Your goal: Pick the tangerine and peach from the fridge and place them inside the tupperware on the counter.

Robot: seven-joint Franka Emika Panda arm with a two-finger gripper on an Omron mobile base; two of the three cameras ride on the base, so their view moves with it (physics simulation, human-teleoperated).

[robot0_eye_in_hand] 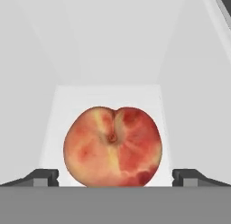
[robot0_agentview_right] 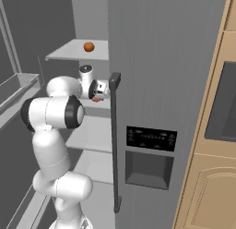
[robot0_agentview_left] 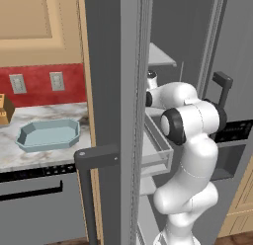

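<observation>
The arm reaches into the open fridge [robot0_agentview_right: 156, 62], and the gripper [robot0_eye_in_hand: 115, 177] sits spread wide, one finger tip on either side of the peach [robot0_eye_in_hand: 113, 146], which rests on a pale shelf toward its front edge. Neither finger appears to touch the fruit yet. To do this grasp well, I would ease slightly further in so the pads meet the widest part, then close gently and evenly. The tangerine [robot0_agentview_right: 89, 46] waits on the shelf above, near its front edge. The tupperware [robot0_agentview_left: 48, 134] sits empty on the counter [robot0_agentview_left: 44, 113], near its front edge.
</observation>
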